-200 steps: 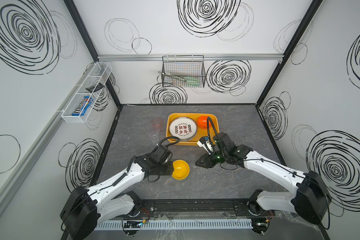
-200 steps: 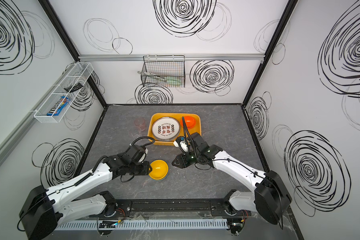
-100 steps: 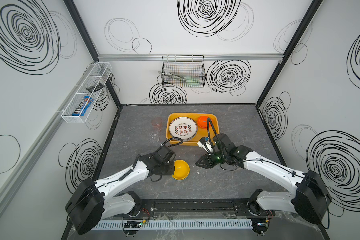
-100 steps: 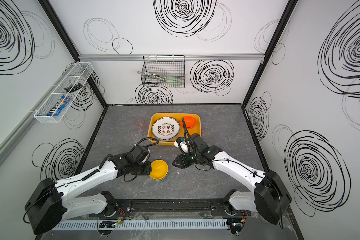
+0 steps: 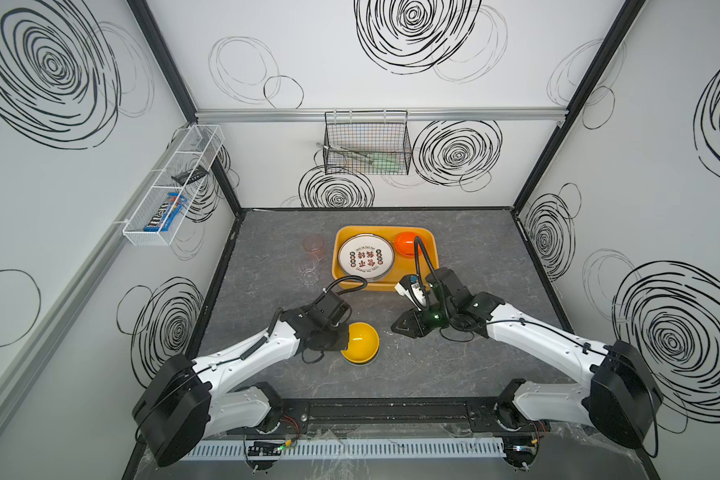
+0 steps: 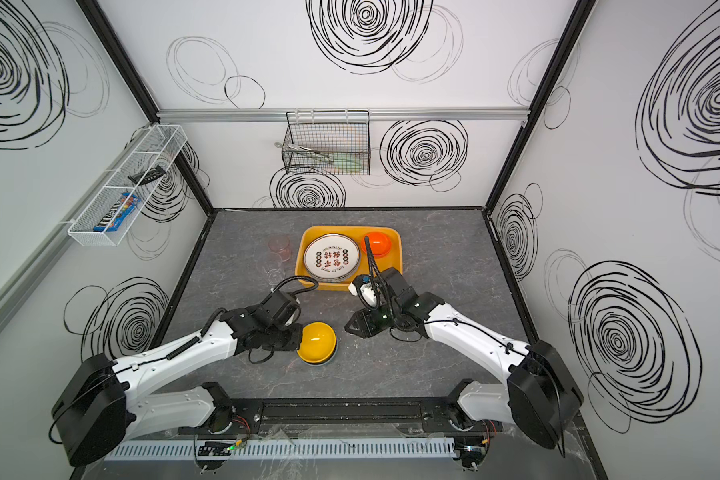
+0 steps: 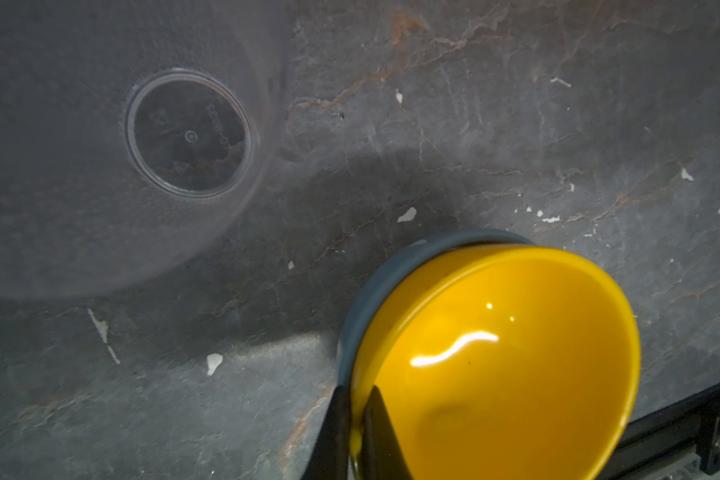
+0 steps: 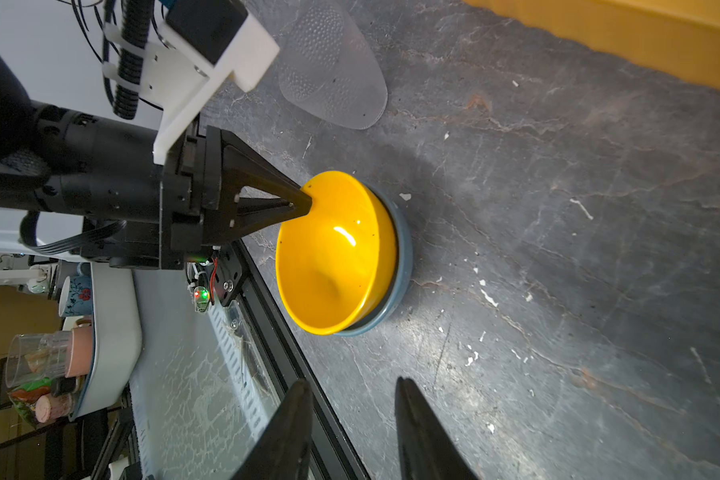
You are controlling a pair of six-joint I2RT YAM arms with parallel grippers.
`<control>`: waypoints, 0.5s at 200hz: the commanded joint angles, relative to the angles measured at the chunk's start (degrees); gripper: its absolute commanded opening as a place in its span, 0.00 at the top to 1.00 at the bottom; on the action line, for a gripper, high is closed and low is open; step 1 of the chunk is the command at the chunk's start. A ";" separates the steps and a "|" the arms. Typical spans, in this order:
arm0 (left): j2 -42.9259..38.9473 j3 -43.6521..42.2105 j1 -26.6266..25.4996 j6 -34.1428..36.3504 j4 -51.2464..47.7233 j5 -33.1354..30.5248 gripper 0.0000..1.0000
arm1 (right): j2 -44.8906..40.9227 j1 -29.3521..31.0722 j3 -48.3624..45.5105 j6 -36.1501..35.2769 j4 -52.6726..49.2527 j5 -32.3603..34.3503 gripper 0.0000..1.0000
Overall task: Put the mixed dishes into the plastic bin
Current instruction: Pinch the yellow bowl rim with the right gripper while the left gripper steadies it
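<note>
My left hand (image 5: 342, 338) is clamped on the yellow bowl (image 5: 363, 341), low middle of a top view. My right hand (image 5: 398, 326), spread apart, sits just right of it.

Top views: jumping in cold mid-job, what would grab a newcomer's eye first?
The bright yellow bowl near the front of the table, tilted in a blue bowl, with the left jaws shut on its rim. Behind it, the plastic bin already holds a white plate and an orange bowl; a pinkish cup and a clear cup stand left of it.
</note>
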 commanded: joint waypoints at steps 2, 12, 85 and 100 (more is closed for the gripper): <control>-0.71 2.72 -0.14 0.65 -0.50 -1.08 0.93 | 0.00 0.44 -0.70 0.47 1.17 0.48 0.62; -1.03 3.36 -0.05 0.81 -0.96 -1.31 0.93 | -0.02 0.43 -0.66 0.58 1.16 0.64 0.61; -2.77 7.14 0.40 1.27 -3.03 -0.84 0.96 | -0.44 0.44 1.06 3.35 1.01 2.16 0.56; -3.05 7.85 0.57 1.23 -3.23 -0.59 0.96 | -0.36 0.48 2.04 4.48 0.85 2.08 0.55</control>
